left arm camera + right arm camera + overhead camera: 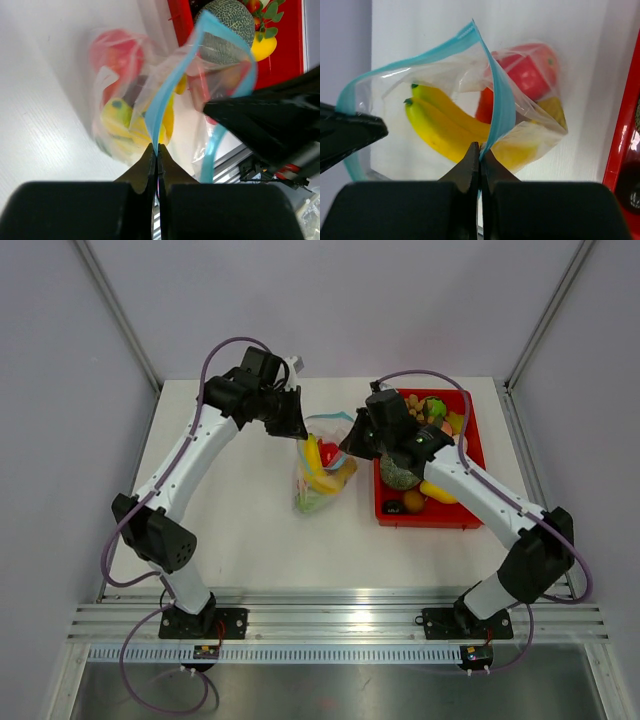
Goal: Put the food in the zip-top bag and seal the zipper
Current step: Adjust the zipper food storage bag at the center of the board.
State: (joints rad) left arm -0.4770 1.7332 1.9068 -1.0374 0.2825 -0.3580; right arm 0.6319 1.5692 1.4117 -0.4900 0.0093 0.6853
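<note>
The clear zip-top bag (322, 468) lies in the middle of the table with its mouth held open. Inside it are yellow bananas (445, 127), a red round fruit (527, 75) and other food. My left gripper (156, 148) is shut on the teal zipper (159, 110) at the bag's left side. My right gripper (480, 146) is shut on the zipper (500, 107) at the bag's right side. In the top view the left gripper (297, 430) and right gripper (350, 448) stand at opposite ends of the mouth.
A red tray (470, 515) at the right holds a green melon (400, 472), a yellow banana (440, 492), brown nuts (414, 403), leafy greens (434, 410) and other toy food. The melon (225, 25) shows behind the bag in the left wrist view.
</note>
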